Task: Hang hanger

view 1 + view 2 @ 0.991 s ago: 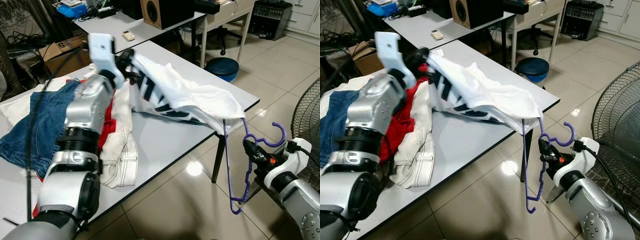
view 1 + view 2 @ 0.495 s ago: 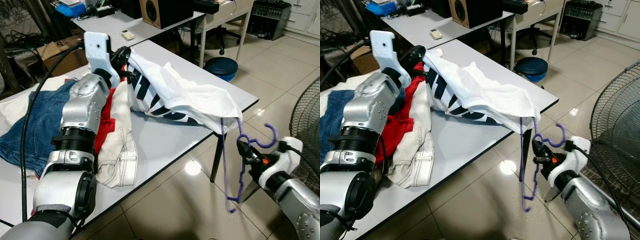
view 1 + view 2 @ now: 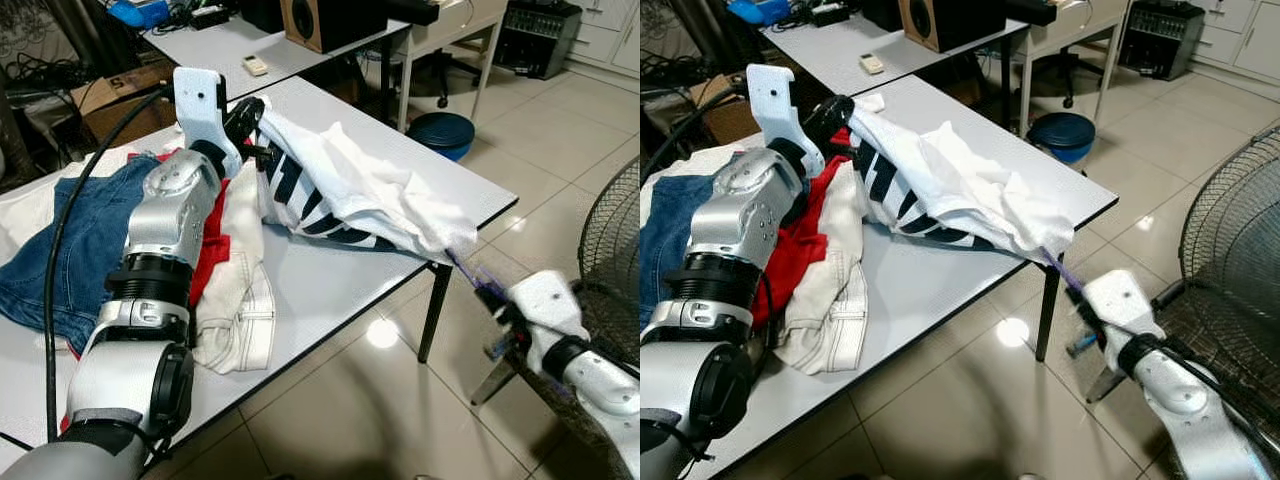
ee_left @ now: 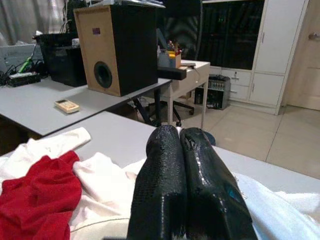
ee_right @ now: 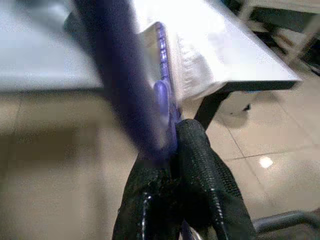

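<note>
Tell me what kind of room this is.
Likely an office or lab workroom: grey work tables, a wooden speaker on the far desk, white cabinets, and tiled floor.

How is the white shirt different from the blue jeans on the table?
The white shirt has dark stripes and is bunched up and lifted at one end by the left gripper; the blue jeans are plain denim and lie flat. The shirt reaches the table corner, where the purple hanger in the right gripper pokes into it; the jeans sit at the far left, untouched. Both are clothes lying on the same table.
</note>
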{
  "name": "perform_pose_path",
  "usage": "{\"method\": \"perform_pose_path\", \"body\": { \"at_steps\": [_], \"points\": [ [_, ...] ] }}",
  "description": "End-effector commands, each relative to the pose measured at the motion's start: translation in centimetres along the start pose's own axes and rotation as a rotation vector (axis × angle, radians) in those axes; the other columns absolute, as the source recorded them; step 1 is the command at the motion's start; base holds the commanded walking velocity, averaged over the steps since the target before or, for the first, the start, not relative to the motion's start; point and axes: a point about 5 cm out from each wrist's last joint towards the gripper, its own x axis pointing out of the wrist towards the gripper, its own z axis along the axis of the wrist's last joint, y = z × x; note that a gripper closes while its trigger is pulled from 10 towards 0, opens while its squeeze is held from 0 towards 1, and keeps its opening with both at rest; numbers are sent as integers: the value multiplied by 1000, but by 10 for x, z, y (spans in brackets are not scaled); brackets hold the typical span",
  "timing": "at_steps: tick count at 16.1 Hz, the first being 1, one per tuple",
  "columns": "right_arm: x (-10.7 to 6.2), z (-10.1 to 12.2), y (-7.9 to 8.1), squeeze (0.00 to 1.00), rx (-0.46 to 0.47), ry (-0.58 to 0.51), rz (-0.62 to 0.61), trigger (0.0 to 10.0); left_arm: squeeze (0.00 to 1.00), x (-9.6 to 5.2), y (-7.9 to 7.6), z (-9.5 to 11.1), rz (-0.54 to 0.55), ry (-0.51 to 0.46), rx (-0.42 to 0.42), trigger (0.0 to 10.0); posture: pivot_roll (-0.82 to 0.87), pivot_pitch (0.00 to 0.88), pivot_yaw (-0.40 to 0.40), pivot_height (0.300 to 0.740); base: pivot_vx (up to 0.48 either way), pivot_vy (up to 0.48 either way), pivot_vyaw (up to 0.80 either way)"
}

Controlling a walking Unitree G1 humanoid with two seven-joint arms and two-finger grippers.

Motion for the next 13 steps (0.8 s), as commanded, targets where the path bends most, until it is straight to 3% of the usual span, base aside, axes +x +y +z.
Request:
{"method": "perform_pose_path", "body": {
  "at_steps": [1,2,3,5,6,7,8,9,10,12,13],
  "points": [
    [-3,8,-17,0,3,-47,-95,10000,0,1,4,8,16,-23,12,0,-161,9,151,740,0,0,0],
    [-4,11,-21,0,57,-81,-130,10000,0,1,4,8,17,-22,11,0,-161,9,151,740,0,0,0],
    [-8,14,-18,0,267,-139,-102,10000,0,0,5,5,18,-13,9,0,-165,8,156,740,0,0,0],
    [-10,9,-5,0,380,-127,0,10000,0,-1,5,0,15,5,9,0,-168,6,158,740,0,0,0],
    [-11,5,3,0,385,-103,49,10000,0,-2,4,-3,7,24,14,0,-165,5,157,740,0,0,0],
    [-12,0,14,0,462,-82,94,10000,0,-5,-1,-24,-50,145,109,0,-161,3,155,740,0,0,0],
    [-11,0,16,0,503,-89,90,10000,0,-8,-1,-35,-53,210,154,4196,-161,3,156,740,0,0,0],
    [-10,1,15,0,559,-104,82,10000,0,-11,-3,-43,-87,248,198,10000,-162,1,157,740,0,0,0],
    [-8,6,13,0,657,-136,78,10000,1000,-19,-7,-53,-142,287,238,10000,-162,1,158,740,0,0,0],
    [-5,10,9,0,761,-167,85,10000,1000,-24,-6,-51,-154,271,259,10000,-159,0,159,740,0,0,0],
    [-1,13,3,0,850,-198,78,10000,1000,-27,5,-41,-124,239,284,10000,-156,0,158,740,0,0,0]
  ]
}}
